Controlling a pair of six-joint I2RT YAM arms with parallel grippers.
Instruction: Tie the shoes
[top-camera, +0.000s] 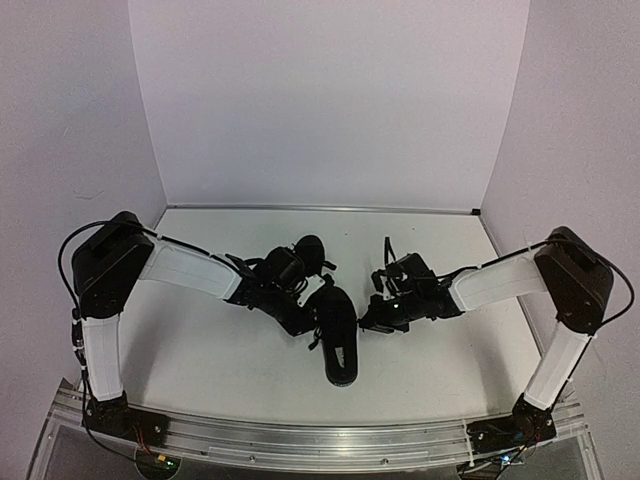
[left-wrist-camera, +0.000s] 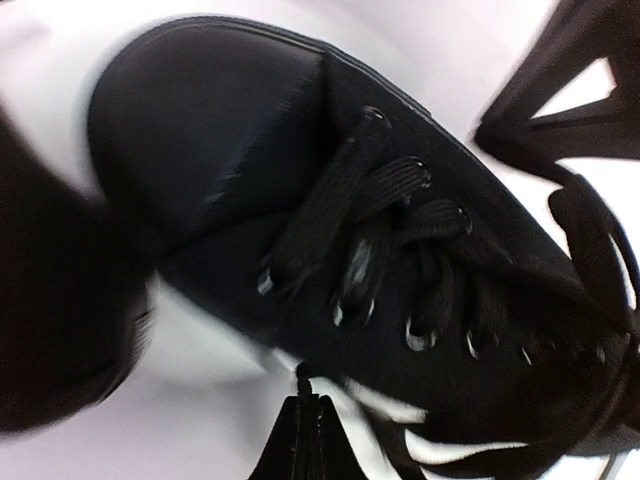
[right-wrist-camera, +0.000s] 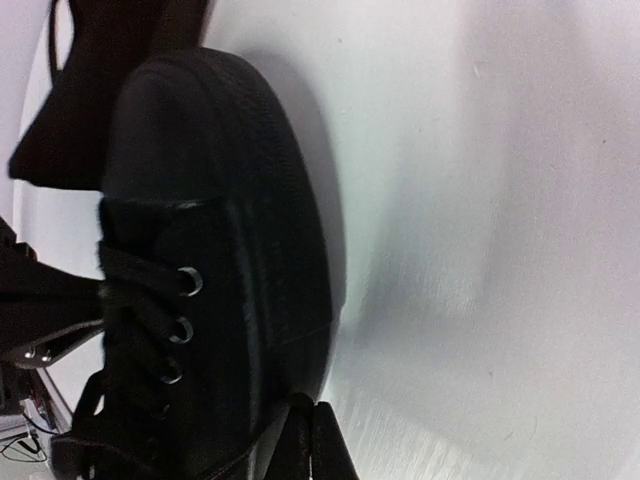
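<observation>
One black shoe (top-camera: 338, 345) lies mid-table with its toe toward the far edge. It fills the left wrist view (left-wrist-camera: 230, 150), laces and eyelets showing, and sits at the left of the right wrist view (right-wrist-camera: 220, 200). My left gripper (top-camera: 312, 322) is at the shoe's left side. Its fingers are shut (left-wrist-camera: 300, 405) with a thin black lace end (left-wrist-camera: 300, 378) sticking out of the tips. My right gripper (top-camera: 366, 322) is at the shoe's right side. It is shut (right-wrist-camera: 310, 412) against the sole, with a thin lace strand (right-wrist-camera: 225, 465) running from its tips. The second shoe (top-camera: 308, 250) lies behind the left gripper, partly hidden.
White table (top-camera: 200, 350) with white walls at the back and both sides. A metal rail (top-camera: 320, 440) runs along the near edge. The right gripper's finger (left-wrist-camera: 560, 95) shows at the upper right of the left wrist view. A blurred dark mass (left-wrist-camera: 60, 300) fills that view's left.
</observation>
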